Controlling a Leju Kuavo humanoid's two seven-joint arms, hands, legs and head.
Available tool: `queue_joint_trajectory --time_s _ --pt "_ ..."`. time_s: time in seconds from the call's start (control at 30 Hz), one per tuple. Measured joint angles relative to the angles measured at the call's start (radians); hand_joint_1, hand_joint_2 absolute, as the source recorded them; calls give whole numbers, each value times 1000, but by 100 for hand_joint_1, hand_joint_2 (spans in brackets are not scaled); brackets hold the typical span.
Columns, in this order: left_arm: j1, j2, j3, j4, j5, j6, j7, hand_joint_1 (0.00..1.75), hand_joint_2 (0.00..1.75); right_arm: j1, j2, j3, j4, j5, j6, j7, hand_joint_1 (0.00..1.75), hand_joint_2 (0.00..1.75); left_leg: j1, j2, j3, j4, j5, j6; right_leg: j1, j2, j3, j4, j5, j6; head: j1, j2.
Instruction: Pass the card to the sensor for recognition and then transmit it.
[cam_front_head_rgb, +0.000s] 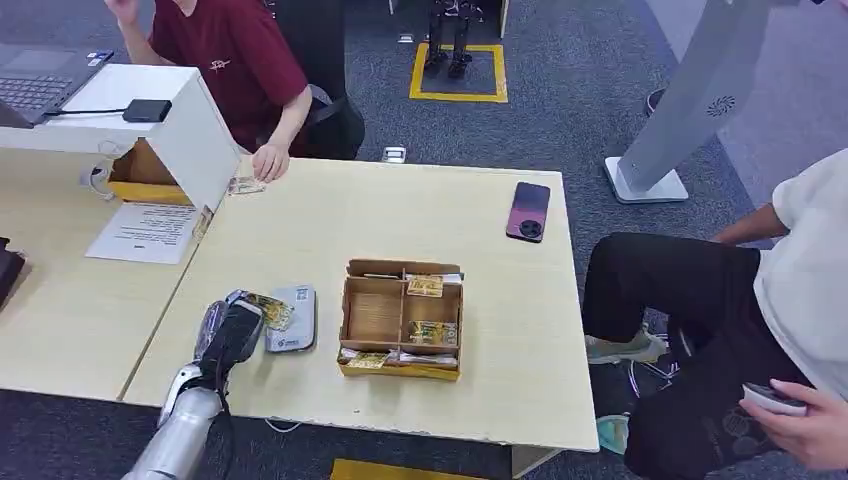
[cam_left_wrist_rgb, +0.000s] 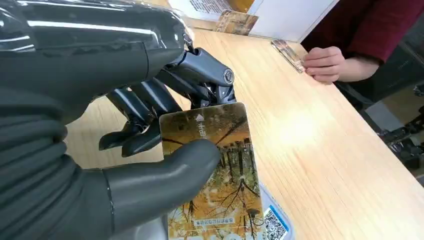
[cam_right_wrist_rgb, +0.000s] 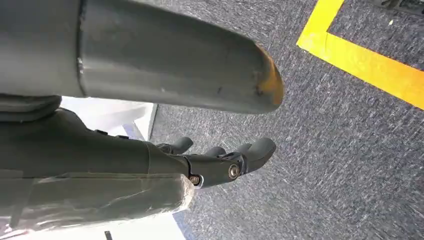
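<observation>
Golden card (cam_left_wrist_rgb: 212, 175), pinched by left hand (cam_left_wrist_rgb: 150, 150), overlaps the sensor (cam_front_head_rgb: 291, 318).

- Light wooden table (cam_front_head_rgb: 330, 225).
- Grey sensor (cam_front_head_rgb: 292, 320) just beside the left hand (cam_front_head_rgb: 232, 335).
- Compartmented box (cam_front_head_rgb: 402, 320) beyond the sensor.
- Phone (cam_front_head_rgb: 528, 211) well apart.

The head view looks forward and down from high on the robot over the whole table (cam_front_head_rgb: 330, 225), with the carpet floor (cam_front_head_rgb: 560, 110) beyond. The left wrist view sits close behind the left hand (cam_left_wrist_rgb: 150, 150), looking low across the same table (cam_left_wrist_rgb: 310, 135) toward its far left end; both show a person's hand (cam_front_head_rgb: 270, 160) (cam_left_wrist_rgb: 324, 64) resting there. The right wrist view points down at the floor (cam_right_wrist_rgb: 350, 150).
</observation>
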Motion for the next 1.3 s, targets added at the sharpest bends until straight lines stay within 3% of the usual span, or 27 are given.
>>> queue_joint_trajectory --time_s 0.33,0.5,0.67,1.3 --pt "-4 -8 -13 18 -43 47 13 175 175 0 0 0 0 0 0 -1 0 0 0 0 0 0 0 0 0 0 0 0 0 0 0 0" --pt "-4 -9 -24 31 -114 131 33 175 175 0 0 0 0 1 0 -2 0 0 0 0 0 0 0 0 0 0 0 0 0 0 0 0" --pt "-3 -8 -33 53 -274 280 93 175 175 0 0 0 0 3 -1 -2 0 0 0 0 0 0 0 0 0 0 0 0 0 0 0 0" --pt "-4 -7 -47 92 -309 306 105 175 175 -1 1 0 0 3 -3 -6 0 0 0 0 0 0 0 0 0 0 1 0 0 0 0 0"
